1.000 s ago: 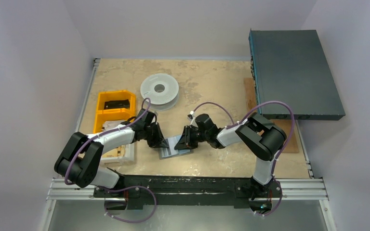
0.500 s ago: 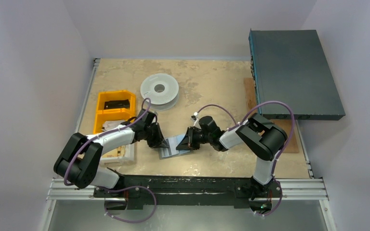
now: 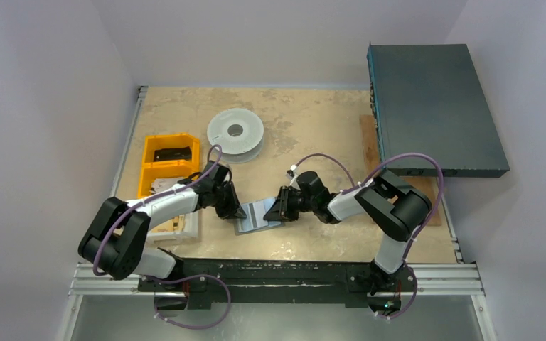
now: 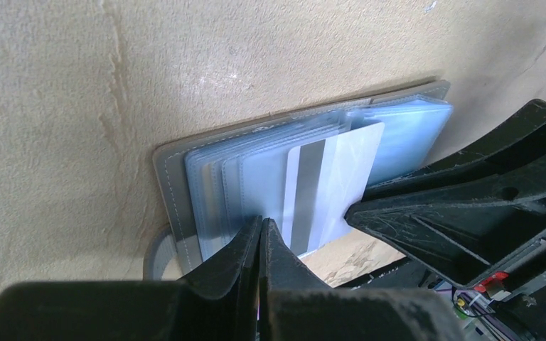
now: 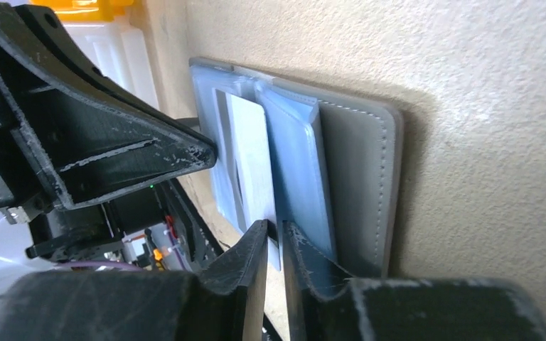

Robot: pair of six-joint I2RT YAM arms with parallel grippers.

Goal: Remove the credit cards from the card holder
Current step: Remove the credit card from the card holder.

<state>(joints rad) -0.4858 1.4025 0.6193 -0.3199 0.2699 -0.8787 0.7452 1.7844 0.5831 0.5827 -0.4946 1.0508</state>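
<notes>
The card holder lies open at the worktop's 6 o'clock side, between the two hands. The left hand, at the holder's 9 o'clock, is shut, its tips resting on the clear sleeves. The right hand, at 3 o'clock, is slightly open at the edge of a striped credit card that sits partly out of its plastic sleeve. The card looks light, stiff and slick — best gripped by its exposed short end. The holder seems floppy and likely to slide — it needs pinning flat.
</notes>
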